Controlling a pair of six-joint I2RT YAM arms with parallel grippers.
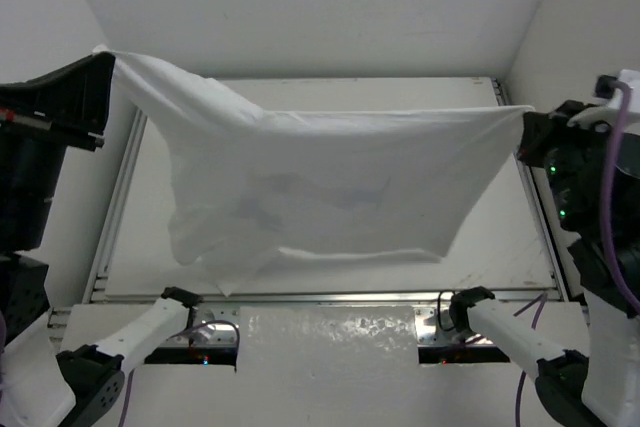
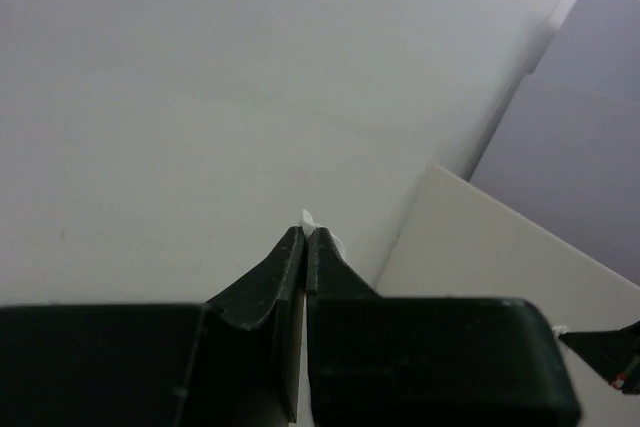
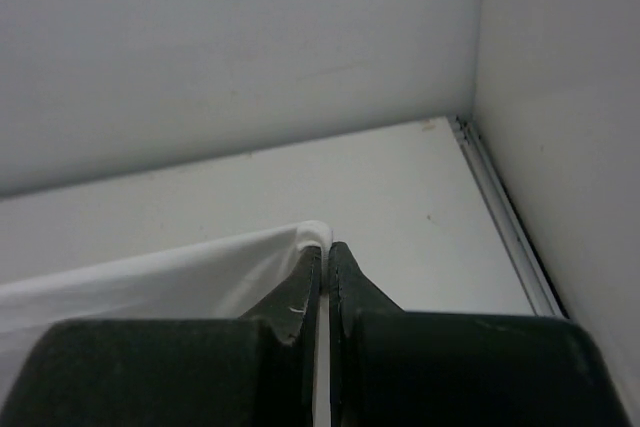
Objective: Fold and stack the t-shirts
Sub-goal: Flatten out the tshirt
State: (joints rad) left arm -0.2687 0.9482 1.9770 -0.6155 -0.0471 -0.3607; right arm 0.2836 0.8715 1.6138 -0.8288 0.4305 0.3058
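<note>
The left gripper (image 1: 106, 55) is clenched tight on one corner of the shirt (image 1: 320, 177). Its jaws are pressed together, and in the left wrist view only a small white nub of cloth pokes out past the tips. The right gripper (image 1: 522, 132) is clamped the same way on the opposite corner. There the dark fingertips (image 3: 300, 292) pinch a fold of white fabric that runs off to the left in the right wrist view. Between the two the shirt hangs spread out in the air above the table (image 1: 500, 247). Its top edge is stretched from the left gripper, up over the far left corner, across to the right gripper over the right edge, with a shallow sag in the middle. The thin, wrinkled body drapes down towards the near edge. The right side falls fairly smooth, while the left side bunches into loose folds, and the lowest point dangles near the near left corner. Whether that low fold touches the surface I cannot tell. A metal rail (image 1: 112, 217) frames the table, plain white walls (image 1: 320, 7) close it in on the far side and both flanks, and the two arm bases sit at the near edge with a glossy white panel (image 1: 330, 337) between them.
</note>
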